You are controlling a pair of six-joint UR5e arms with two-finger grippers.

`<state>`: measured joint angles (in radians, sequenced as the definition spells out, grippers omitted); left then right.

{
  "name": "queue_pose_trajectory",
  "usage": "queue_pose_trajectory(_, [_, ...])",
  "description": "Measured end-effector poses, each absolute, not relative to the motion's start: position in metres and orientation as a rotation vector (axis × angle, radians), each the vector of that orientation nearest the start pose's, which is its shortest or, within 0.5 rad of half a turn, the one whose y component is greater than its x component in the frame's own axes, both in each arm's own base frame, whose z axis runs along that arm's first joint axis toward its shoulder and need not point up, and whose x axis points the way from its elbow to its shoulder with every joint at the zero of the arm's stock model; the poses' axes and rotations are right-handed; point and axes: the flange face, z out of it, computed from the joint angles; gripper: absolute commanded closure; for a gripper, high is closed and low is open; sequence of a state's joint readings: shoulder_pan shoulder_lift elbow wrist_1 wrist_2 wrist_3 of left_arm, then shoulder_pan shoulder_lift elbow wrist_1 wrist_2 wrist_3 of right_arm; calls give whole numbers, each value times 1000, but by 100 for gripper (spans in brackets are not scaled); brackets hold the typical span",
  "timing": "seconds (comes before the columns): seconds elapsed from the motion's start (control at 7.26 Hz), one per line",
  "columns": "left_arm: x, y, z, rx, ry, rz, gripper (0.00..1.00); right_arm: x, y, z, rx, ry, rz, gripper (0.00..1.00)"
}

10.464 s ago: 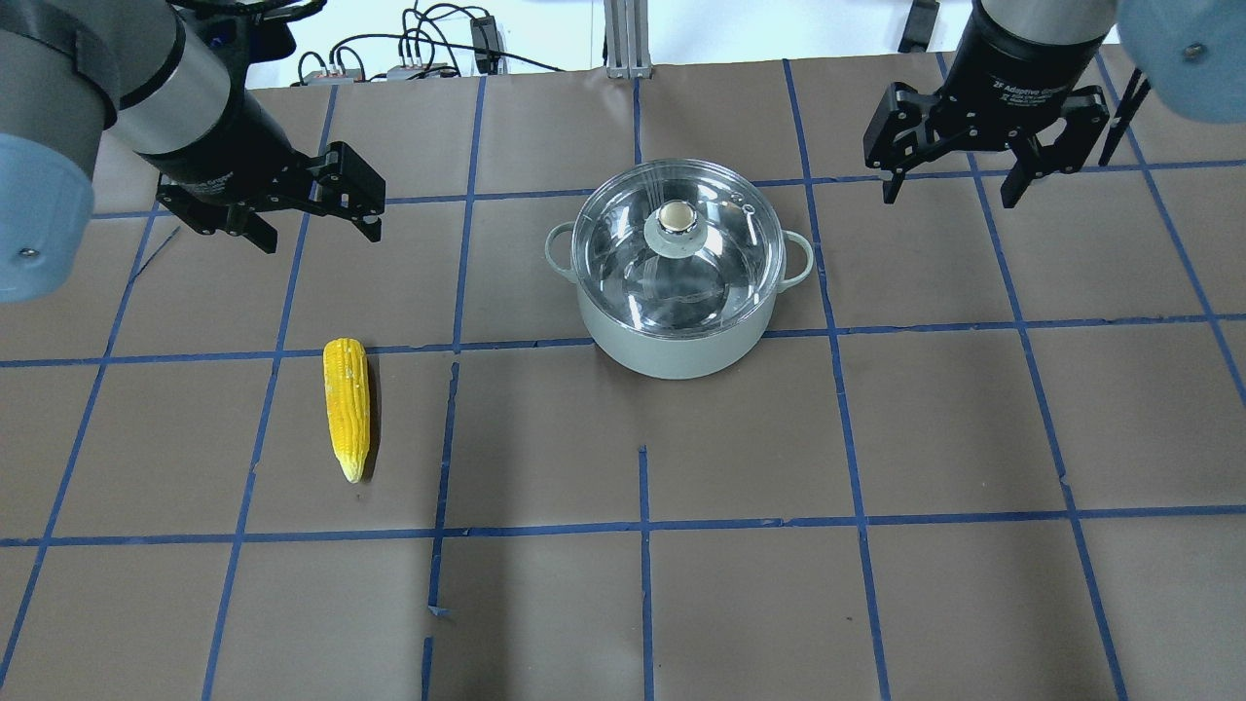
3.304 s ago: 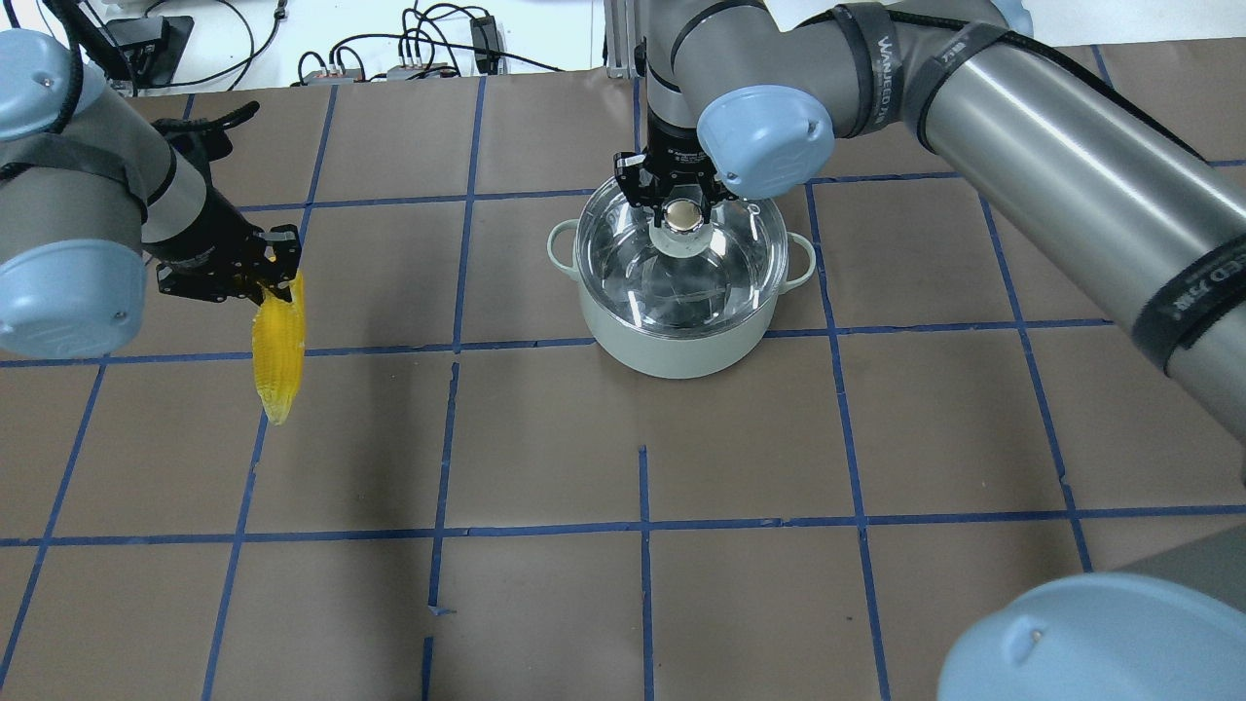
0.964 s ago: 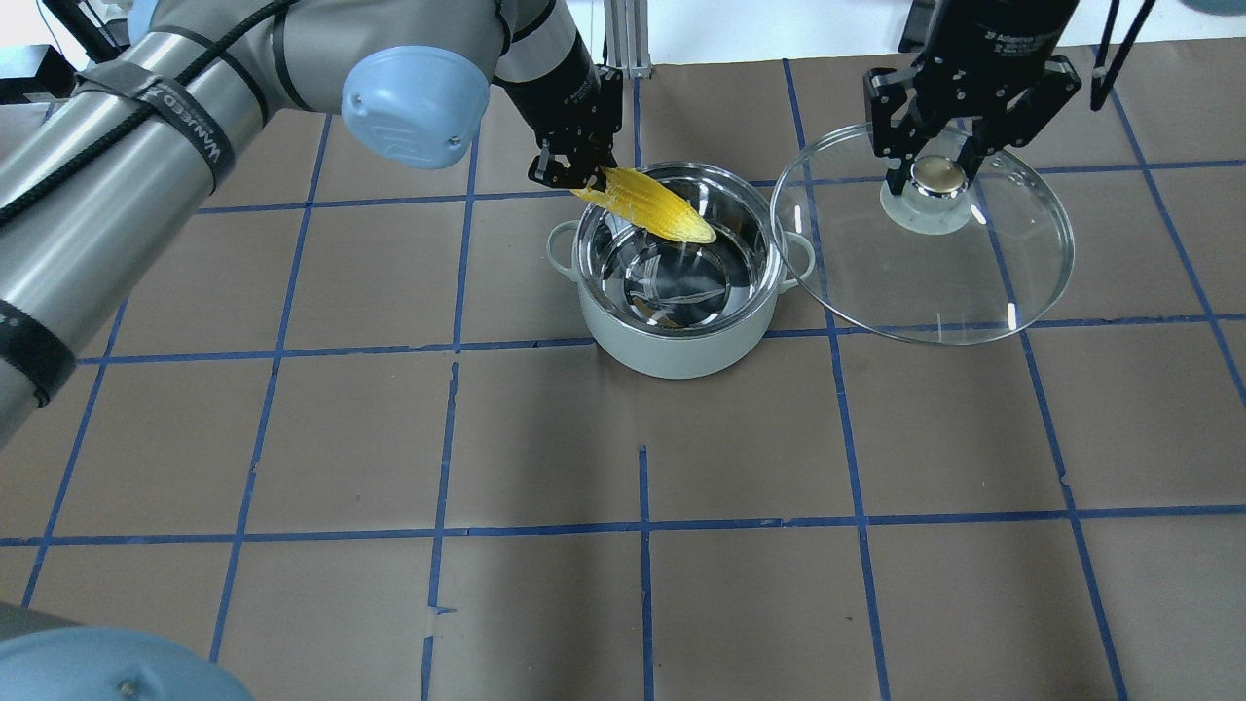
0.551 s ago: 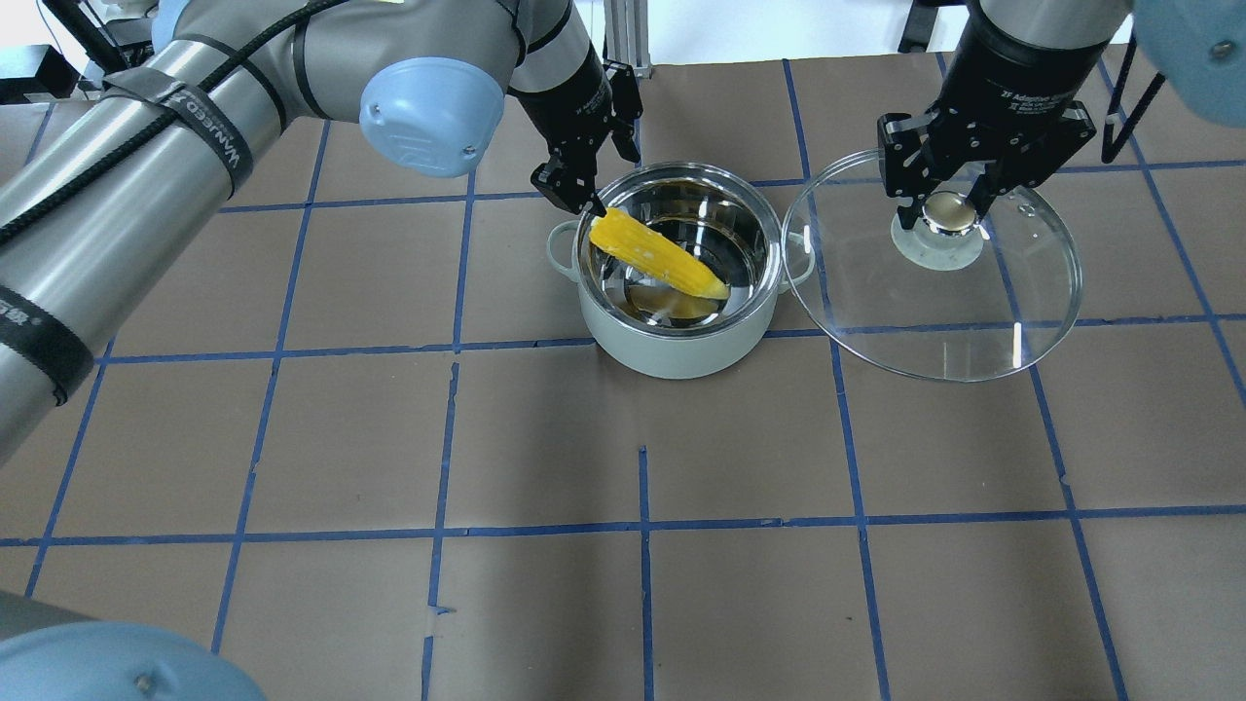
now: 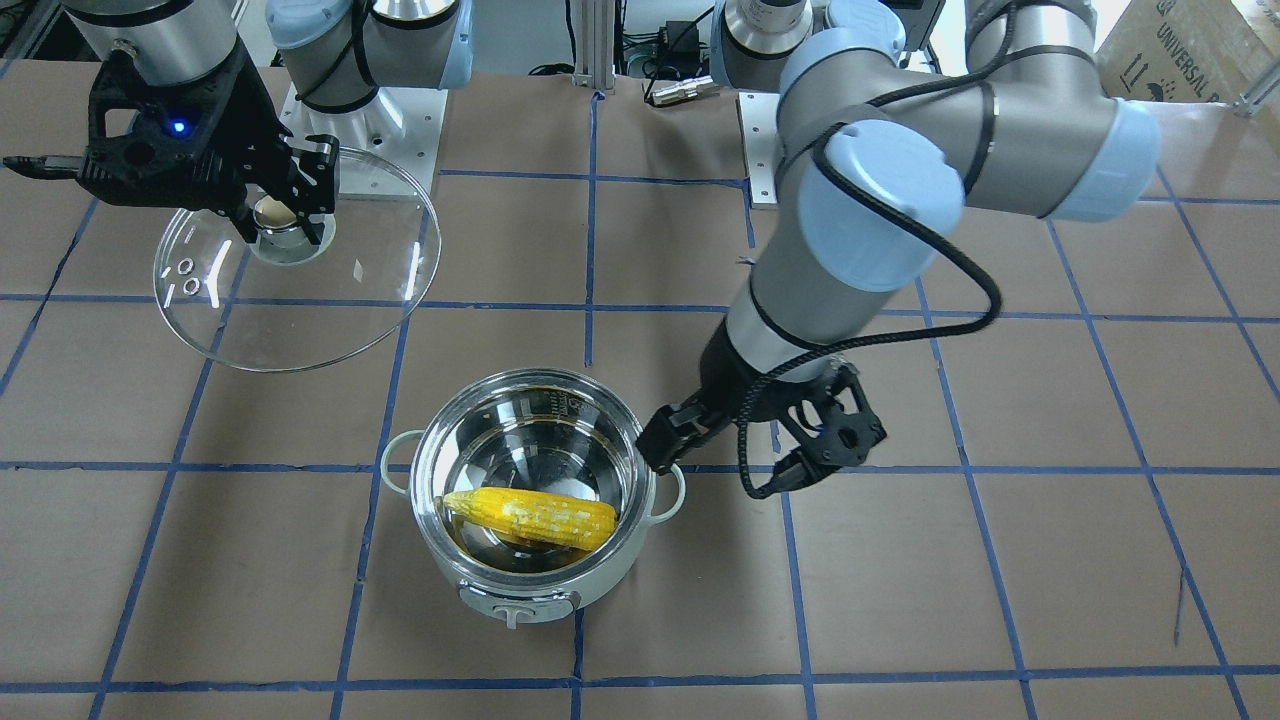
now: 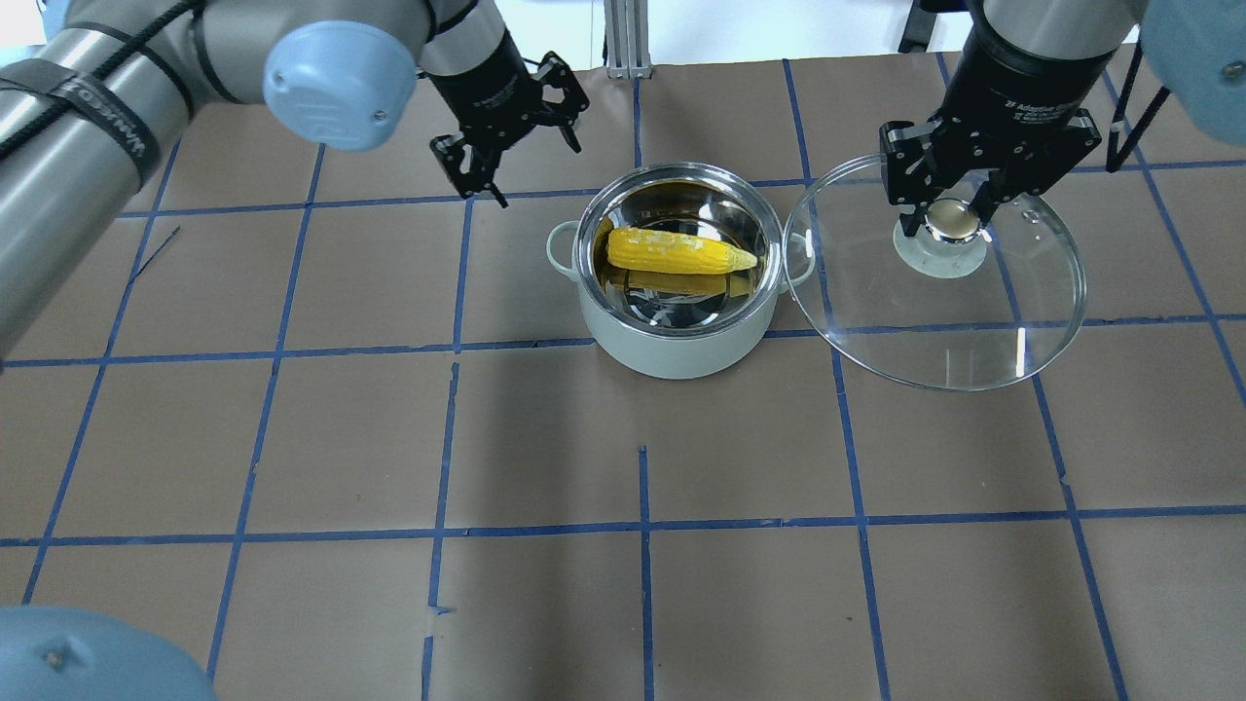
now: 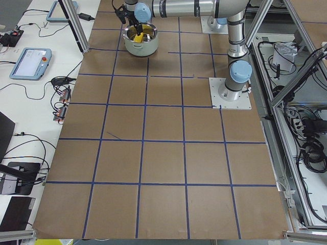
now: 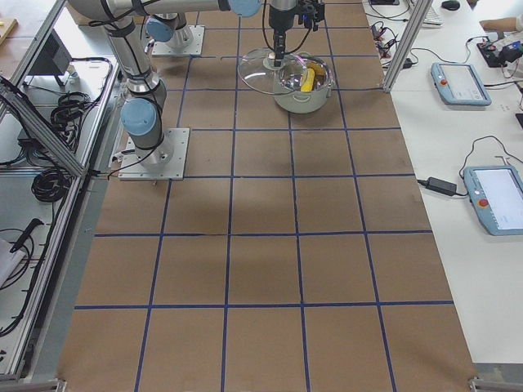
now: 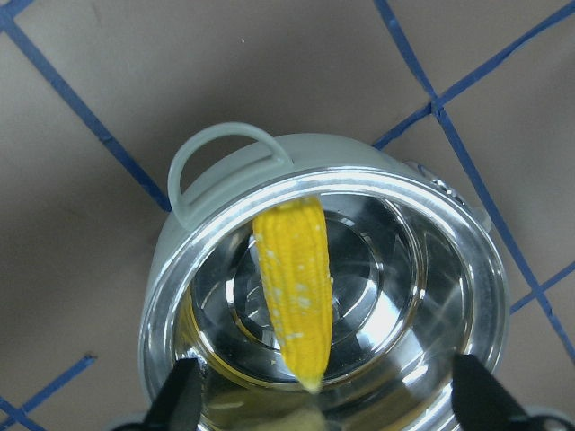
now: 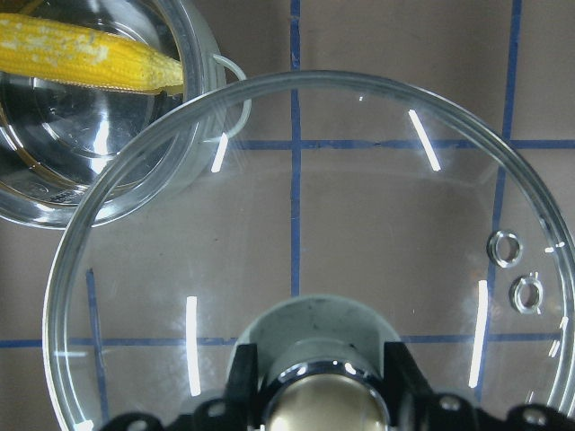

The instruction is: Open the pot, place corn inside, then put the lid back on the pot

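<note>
Yellow corn [image 6: 681,255] lying across pot [image 6: 672,355], tip toward lid [image 6: 959,326]; left gripper [image 6: 540,173] spread, right gripper [image 6: 946,222] clamping lid

Cardboard box [image 5: 1180,45], well away from the pot [image 5: 610,575] on my left side: "UNIVERSAL" printed, remainder cut off. Housing [image 6: 1027,92] above my right fingers [image 6: 903,200], right of the pot: "2F Adaptive", rest unclear. Strap [image 6: 102,122] on my left arm, left of the pot: lettering not reliably legible.
</note>
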<state>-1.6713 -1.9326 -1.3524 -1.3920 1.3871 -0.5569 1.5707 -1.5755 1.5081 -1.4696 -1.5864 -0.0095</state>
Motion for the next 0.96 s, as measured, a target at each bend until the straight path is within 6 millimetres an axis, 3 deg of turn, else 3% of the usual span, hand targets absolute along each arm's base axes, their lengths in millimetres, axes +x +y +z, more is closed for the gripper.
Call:
queue_pose_trajectory(0.28, [-118, -611, 456, -183, 3317, -19, 0, 145, -490, 504, 11, 3149, 33, 80])
queue_pose_trajectory(0.41, [-90, -595, 478, 1, 3318, -63, 0, 162, -497, 490, 1, 3146, -6, 79])
queue_pose_trajectory(0.69, [-78, -547, 501, 156, 3308, -113, 0, 218, -511, 438, -21, 3131, -120, 78])
queue_pose_trajectory(0.96, [-83, -493, 494, 197, 3306, -110, 0, 264, -523, 393, -32, 3119, -143, 78])
